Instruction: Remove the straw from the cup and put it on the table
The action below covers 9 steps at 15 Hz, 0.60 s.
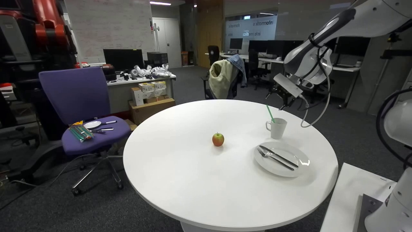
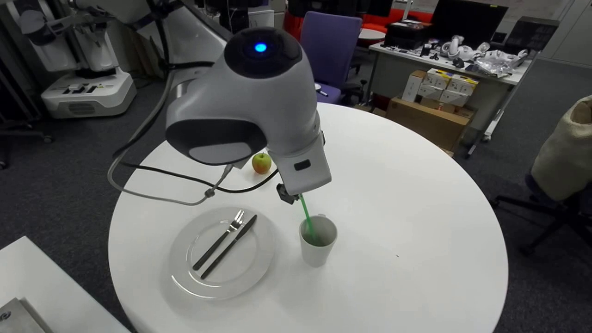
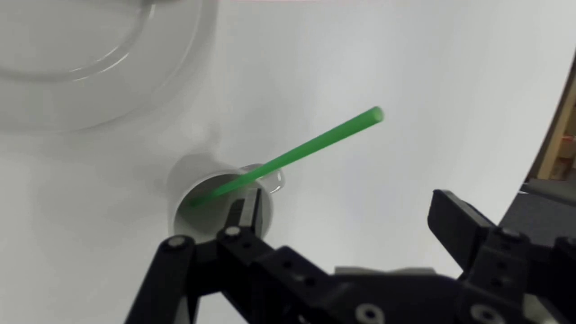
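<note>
A green straw [image 1: 270, 113] leans in a white cup [image 1: 278, 129] that stands upright on the round white table [image 1: 193, 180]. The straw [image 2: 306, 213] and cup [image 2: 316, 253] also show in the other exterior frame. In the wrist view the straw [image 3: 310, 147] slants out of the cup [image 3: 185, 173] past its handle, its free end uncovered. My gripper [image 3: 347, 192] is open with nothing between its fingers. One finger overlaps the cup's mouth in that view; the straw lies outside the gap. In an exterior view the gripper [image 1: 274, 102] is above and beyond the cup, apart from the straw.
A white plate [image 1: 302, 159] with a fork [image 1: 279, 162] and a knife [image 1: 283, 157] on it lies beside the cup. An apple [image 1: 218, 139] sits near the table's middle. Cables hang from the arm. A purple chair [image 1: 93, 138] holds several items.
</note>
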Tool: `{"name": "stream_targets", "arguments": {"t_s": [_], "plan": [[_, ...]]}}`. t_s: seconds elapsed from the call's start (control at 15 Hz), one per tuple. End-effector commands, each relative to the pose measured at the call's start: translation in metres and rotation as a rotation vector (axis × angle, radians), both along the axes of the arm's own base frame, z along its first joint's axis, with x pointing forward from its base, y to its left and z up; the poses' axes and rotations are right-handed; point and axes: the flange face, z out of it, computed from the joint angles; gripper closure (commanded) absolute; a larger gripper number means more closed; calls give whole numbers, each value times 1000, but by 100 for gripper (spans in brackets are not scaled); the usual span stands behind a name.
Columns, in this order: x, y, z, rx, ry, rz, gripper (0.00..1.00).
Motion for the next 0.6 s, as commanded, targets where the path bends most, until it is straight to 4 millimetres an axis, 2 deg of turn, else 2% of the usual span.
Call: {"name": "stream_targets", "arguments": {"t_s": [0.0, 0.2, 0.27, 0.4, 0.53], "plan": [[19, -9, 9, 46, -166, 26, 0], [20, -5, 5, 117, -202, 90, 0], [19, -4, -4, 168, -193, 118, 0], [10, -7, -14, 268, -181, 153, 0], [0, -12, -16, 325, -161, 187, 0]]}}
